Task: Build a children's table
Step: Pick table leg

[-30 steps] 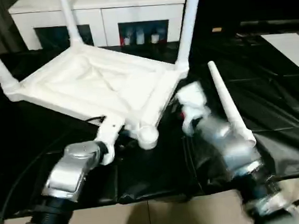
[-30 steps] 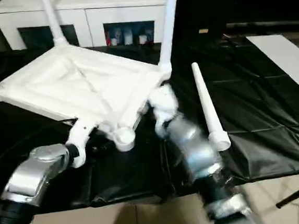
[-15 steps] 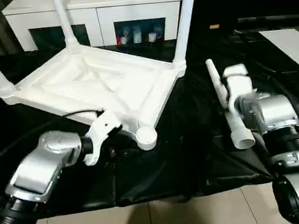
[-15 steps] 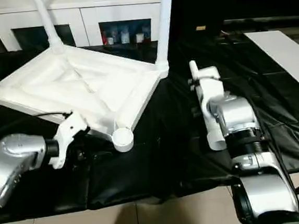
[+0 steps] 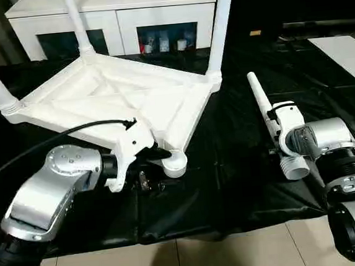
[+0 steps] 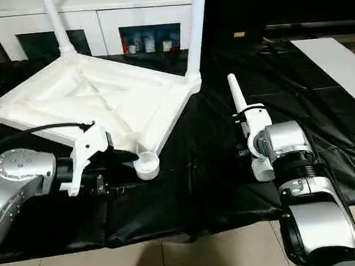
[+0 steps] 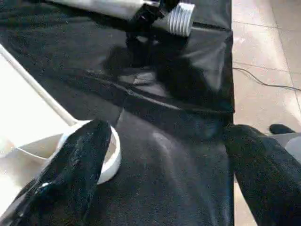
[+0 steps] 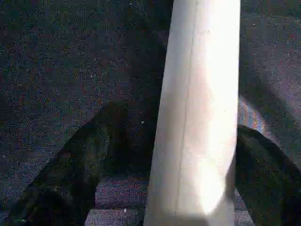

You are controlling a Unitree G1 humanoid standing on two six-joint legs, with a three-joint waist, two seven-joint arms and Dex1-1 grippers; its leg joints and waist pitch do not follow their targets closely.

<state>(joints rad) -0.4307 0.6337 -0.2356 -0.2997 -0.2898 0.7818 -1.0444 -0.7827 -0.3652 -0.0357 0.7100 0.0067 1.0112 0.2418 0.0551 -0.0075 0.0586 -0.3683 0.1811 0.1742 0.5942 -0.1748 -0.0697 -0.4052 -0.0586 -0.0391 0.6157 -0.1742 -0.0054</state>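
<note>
Left arm enters from 7 o'clock, silver forearm angled toward 2 o'clock. Left gripper [image 7: 164, 179] has its black fingers [image 7: 70, 174] spread wide apart, nothing between them.

Right arm enters from 5 o'clock, forearm pointing toward 11 o'clock, wrist bent downward. Right gripper [image 8: 164, 188] points down, fingers [image 8: 66, 174] well apart, one on each side of a white tube; contact cannot be told.

one tabletop [image 5: 125, 103], four legs [image 5: 260, 101], perhaps one cabinet [image 5: 111, 14]
</note>
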